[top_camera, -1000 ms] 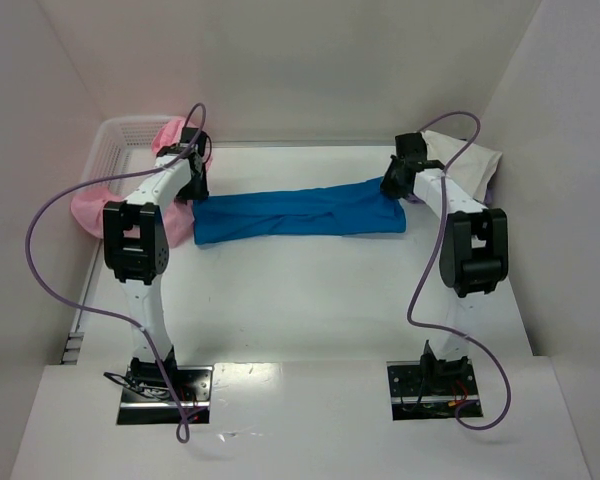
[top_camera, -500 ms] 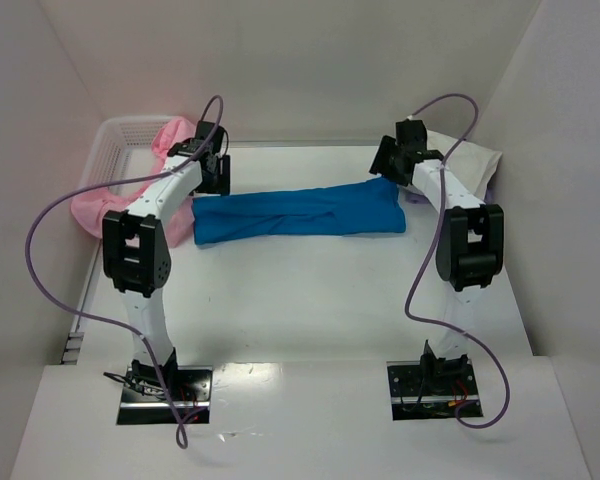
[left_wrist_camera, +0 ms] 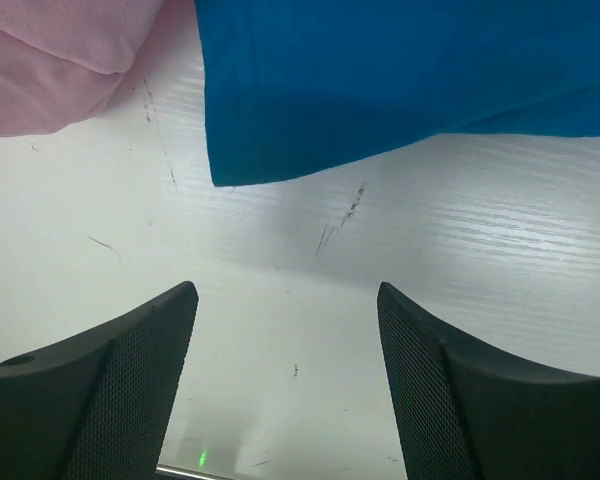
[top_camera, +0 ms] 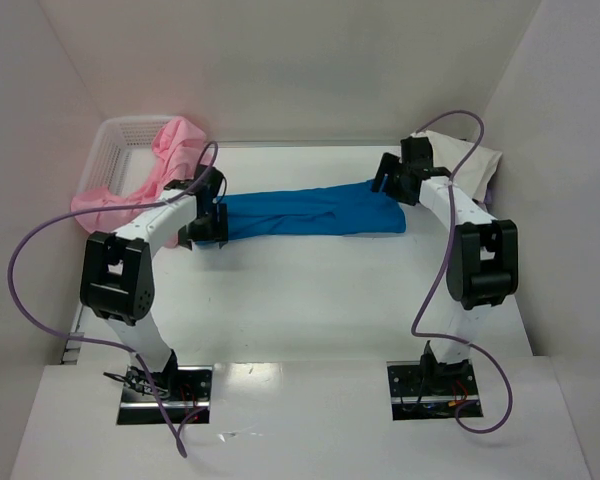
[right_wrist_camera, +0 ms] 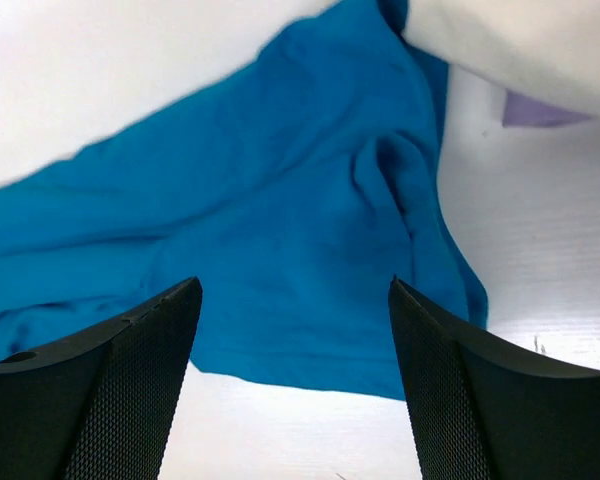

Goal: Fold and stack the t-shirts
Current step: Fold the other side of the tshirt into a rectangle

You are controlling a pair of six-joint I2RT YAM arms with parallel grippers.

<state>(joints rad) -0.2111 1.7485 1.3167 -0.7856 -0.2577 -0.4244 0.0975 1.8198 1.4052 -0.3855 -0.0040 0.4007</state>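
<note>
Pink t-shirts (top_camera: 165, 150) heaped over the basket (top_camera: 115, 130) left of the left gripper (left_wrist_camera: 285, 292), unfolded. The blue t-shirt (top_camera: 310, 210), a rumpled half-folded band, spans from just ahead of it to under the right gripper (right_wrist_camera: 295, 285). Both grippers gape, holding nothing, with the cream-white t-shirt (top_camera: 475, 160) just right of the right one; white surface (top_camera: 310, 300), white walls (top_camera: 280, 60).

Blue t-shirt (top_camera: 310, 212) lies flat, bunched lengthwise.

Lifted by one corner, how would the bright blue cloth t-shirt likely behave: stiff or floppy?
Probably floppy: the bright blue cloth t-shirt lies in soft twisted creases, so it would likely sag from the held corner. Its loose layers would probably fall open. Pushed, it would likely bunch up rather than slide whole across the white table.
</note>
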